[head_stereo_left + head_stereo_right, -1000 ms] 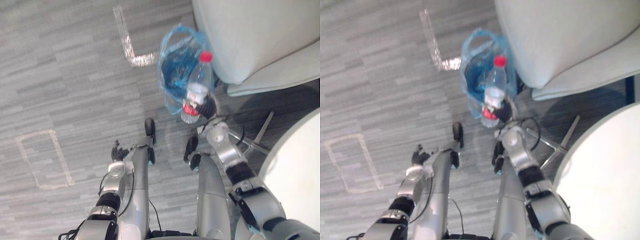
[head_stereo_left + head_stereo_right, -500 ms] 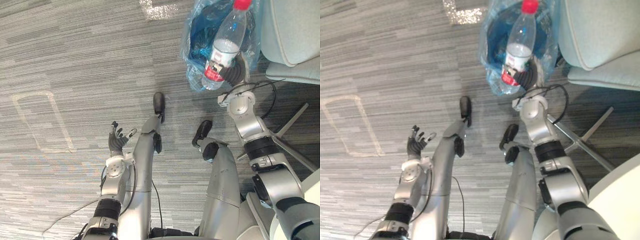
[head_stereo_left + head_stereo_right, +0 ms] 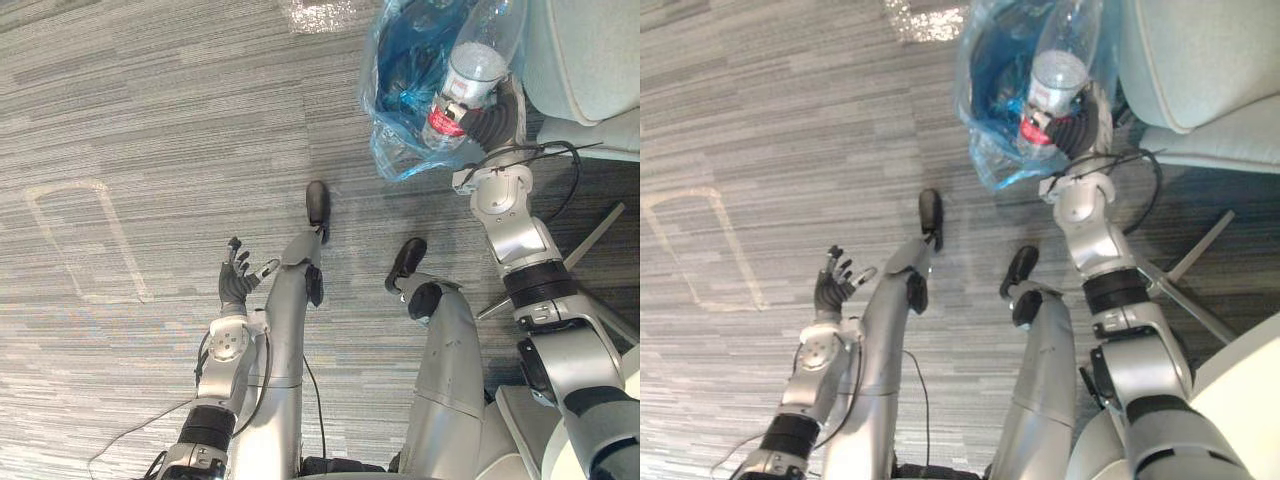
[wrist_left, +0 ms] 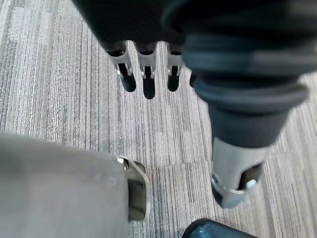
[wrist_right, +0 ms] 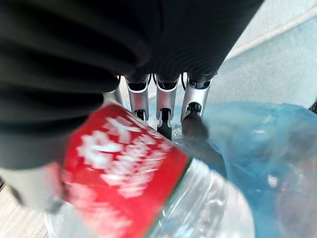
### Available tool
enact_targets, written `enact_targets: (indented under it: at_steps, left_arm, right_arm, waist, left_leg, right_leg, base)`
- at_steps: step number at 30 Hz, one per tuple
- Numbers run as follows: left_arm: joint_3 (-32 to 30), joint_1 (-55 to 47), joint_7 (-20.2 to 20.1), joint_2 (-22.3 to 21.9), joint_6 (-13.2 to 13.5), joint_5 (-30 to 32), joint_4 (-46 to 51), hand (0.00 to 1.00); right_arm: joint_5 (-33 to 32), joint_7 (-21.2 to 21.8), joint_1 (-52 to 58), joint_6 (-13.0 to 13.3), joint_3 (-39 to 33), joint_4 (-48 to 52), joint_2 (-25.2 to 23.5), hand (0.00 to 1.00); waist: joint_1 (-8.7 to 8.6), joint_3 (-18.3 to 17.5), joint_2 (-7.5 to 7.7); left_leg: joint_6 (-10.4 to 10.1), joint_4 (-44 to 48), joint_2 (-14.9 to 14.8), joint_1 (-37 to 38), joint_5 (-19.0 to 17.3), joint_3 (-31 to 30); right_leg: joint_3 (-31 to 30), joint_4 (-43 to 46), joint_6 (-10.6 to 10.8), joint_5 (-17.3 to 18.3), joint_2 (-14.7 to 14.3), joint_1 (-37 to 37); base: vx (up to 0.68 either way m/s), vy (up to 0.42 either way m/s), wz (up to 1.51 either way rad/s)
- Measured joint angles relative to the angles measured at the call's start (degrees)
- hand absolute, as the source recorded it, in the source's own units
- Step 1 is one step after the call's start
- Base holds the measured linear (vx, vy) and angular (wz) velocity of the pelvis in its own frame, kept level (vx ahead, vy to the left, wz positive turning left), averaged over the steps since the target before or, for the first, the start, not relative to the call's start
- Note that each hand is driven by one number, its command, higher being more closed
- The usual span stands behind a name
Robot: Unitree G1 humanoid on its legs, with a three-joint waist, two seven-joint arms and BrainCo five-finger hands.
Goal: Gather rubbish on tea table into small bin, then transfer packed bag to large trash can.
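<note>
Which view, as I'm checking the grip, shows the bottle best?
The left eye view: most of the bottle shows, the right hand curled round it. The right eye view matches; the right wrist view shows its red label close up.

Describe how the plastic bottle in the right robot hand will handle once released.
The plastic bottle looks clear right through, so it is probably near empty and light. Its round, smooth body may slip in the right robot hand and would likely roll on the floor. The thin blue bag will probably sag under it.
</note>
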State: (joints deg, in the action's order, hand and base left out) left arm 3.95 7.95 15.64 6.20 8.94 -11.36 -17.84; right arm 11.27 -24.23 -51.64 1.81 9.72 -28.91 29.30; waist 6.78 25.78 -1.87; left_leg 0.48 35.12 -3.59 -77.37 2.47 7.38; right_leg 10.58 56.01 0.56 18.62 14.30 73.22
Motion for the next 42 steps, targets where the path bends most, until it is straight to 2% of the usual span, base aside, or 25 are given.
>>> enact_targets:
  at_steps: [5, 8, 11, 14, 22, 27, 28, 35, 42]
  left_arm:
    - [1.1, -0.3, 0.0, 0.7, 0.1, 0.0, -0.1, 0.00]
    - [2.0, -0.9, 0.0, 1.3, 0.1, 0.0, -0.3, 0.00]
    - [2.2, 0.4, 0.0, 1.5, 0.2, -0.1, -2.9, 0.00]
    - [2.1, 6.5, 0.4, 2.1, -0.7, 0.0, -12.4, 0.00]
    - [1.4, 10.2, 0.4, 2.2, -0.9, -0.2, -18.1, 0.00]
    - [1.4, 13.1, 0.4, 2.2, -0.9, -1.5, -22.2, 0.00]
    - [1.4, 13.9, 0.4, 2.2, -0.9, -1.8, -23.3, 0.00]
    - [1.2, 14.4, 0.4, 2.0, -0.7, -3.7, -23.9, 0.00]
    - [-0.2, 14.4, 0.7, 1.2, -0.7, -4.6, -23.9, 0.00]
  right_arm:
    - [0.2, -0.5, -0.2, 0.5, 0.3, -0.3, 0.0, 0.00]
    - [2.8, 0.2, 0.5, 0.4, 2.1, -2.0, 0.1, 0.00]
    - [5.7, 0.9, 2.1, 0.4, 4.6, -2.4, -0.1, 0.00]
    - [11.0, 3.0, 3.5, 0.2, 9.2, -6.2, -2.4, 0.00]
    - [20.8, 4.9, 3.6, -0.9, 11.0, -14.7, -4.5, 0.00]
    - [27.0, 5.2, 2.0, -3.2, 11.5, -22.6, -5.0, 0.00]
    - [27.8, 5.2, 1.2, -3.7, 11.5, -25.0, -5.4, 0.00]
    - [31.6, 4.5, -2.4, -6.3, 11.4, -29.4, -7.0, 0.00]
    - [33.1, -0.4, -4.6, -9.9, 10.0, -29.3, -6.8, 0.00]
  waist:
    - [0.01, -0.5, -0.01]
    - [-0.08, -1.4, 0.05]
    - [-0.32, -2.5, 0.22]
    - [-0.87, -4.8, 0.73]
    - [-1.37, -5.1, 0.96]
    - [-1.33, -5.1, 0.96]
    - [-1.36, -5.1, 0.96]
    - [-1.46, -5.1, 0.97]
    - [-1.47, -5.1, 0.97]
  left_leg:
    - [-0.4, 0.1, 0.0, 0.0, 0.3, 0.0]
    - [-0.4, 0.1, 0.0, 0.0, 0.3, 0.0]
    - [-0.1, 0.1, -0.5, -0.1, 0.1, 0.1]
    - [-0.4, 0.2, -0.8, 0.0, 0.4, 0.0]
    - [-0.4, -0.2, -1.4, 0.5, 0.3, -0.1]
    - [0.0, -2.0, -1.6, 0.5, 1.5, 0.1]
    - [-0.4, -2.3, -1.4, 0.4, 1.8, 0.1]
    - [-0.2, -4.3, -0.8, 0.0, 2.9, 0.0]
    - [0.0, -5.0, -0.3, -0.5, 3.1, -0.1]
  right_leg:
    - [0.0, 0.3, 0.0, 0.0, 0.0, 0.0]
    - [0.0, 0.3, 0.0, 0.0, 0.0, 0.0]
    - [0.1, -0.2, -0.1, -0.1, -0.3, -0.1]
    - [0.3, -0.4, -0.1, -0.1, -0.6, -0.3]
    - [0.8, -1.2, -0.4, -0.4, -1.3, -1.1]
    - [1.5, -2.4, -0.4, -1.0, -1.3, -1.1]
    - [1.5, -2.4, -0.3, -1.1, -1.2, -1.0]
    - [1.7, -2.7, -0.4, -1.1, -0.8, 0.1]
    - [1.8, -2.7, -0.4, -1.1, -0.4, 0.8]
  base:
    - [-0.06, 0.023, 0.02]
    - [-0.08, 0.029, -0.01]
    - [-0.07, 0.023, -0.06]
    - [-0.06, 0.015, -0.05]
    - [-0.07, 0.014, -0.04]
    - [-0.06, 0.017, 0.04]
    - [-0.05, 0.011, 0.07]
    - [-0.05, 0.004, 0.08]
    - [-0.06, 0.007, 0.04]
